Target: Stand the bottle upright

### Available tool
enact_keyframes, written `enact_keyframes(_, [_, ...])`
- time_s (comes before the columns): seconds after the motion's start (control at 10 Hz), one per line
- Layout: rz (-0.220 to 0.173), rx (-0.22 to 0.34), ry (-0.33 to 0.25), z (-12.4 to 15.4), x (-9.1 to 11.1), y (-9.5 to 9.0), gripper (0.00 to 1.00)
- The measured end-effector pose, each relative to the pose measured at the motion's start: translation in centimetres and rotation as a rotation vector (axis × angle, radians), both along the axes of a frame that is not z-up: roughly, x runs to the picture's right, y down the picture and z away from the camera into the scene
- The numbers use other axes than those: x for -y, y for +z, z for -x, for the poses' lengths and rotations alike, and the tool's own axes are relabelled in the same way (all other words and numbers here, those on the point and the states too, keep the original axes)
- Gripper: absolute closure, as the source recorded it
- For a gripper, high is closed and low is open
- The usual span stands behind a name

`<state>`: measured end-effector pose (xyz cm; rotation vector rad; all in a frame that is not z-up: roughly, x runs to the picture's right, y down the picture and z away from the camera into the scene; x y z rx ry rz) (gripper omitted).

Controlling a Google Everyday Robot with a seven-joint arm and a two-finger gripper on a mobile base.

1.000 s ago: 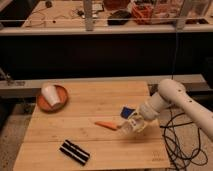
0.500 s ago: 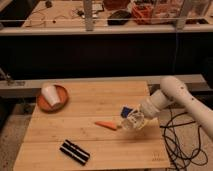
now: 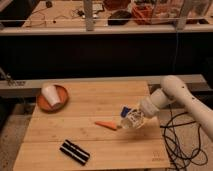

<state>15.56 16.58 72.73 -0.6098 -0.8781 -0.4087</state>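
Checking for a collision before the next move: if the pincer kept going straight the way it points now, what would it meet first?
The pincer points down and left, low over the wooden table. Straight on, it would probably meet the orange carrot-like item lying just left of it, or the tabletop itself; depth is unclear.

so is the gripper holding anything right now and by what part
Cannot be told. The gripper sits low over the table's right side, by the orange object; no bottle can be made out in it.
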Motion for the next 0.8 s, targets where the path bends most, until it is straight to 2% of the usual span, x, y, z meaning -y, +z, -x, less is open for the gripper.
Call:
enact_keyframes(0.1, [-0.048, -0.030, -0.090, -0.2, -0.7, -0.1, 0.84])
enact_keyframes(0.2, [-0.123, -0.039, -0.199, -0.1, -1.3, -0.2, 0.89])
enact_keyframes(0.3, [-0.205, -0.032, -0.320, -0.5, -2.2, -0.5, 0.97])
enact_keyframes(0.5, [-0.345, -0.009, -0.486, -1.7, -3.4, -1.2, 1.00])
enact_keyframes(0.6, [-0.409, 0.027, -0.543, -2.7, -3.8, -1.7, 1.00])
enact_keyframes(0.7, [-0.482, 0.087, -0.610, -3.9, -4.2, -2.1, 1.00])
enact_keyframes(0.8, [-0.555, 0.172, -0.674, -5.3, -4.6, -2.6, 1.00])
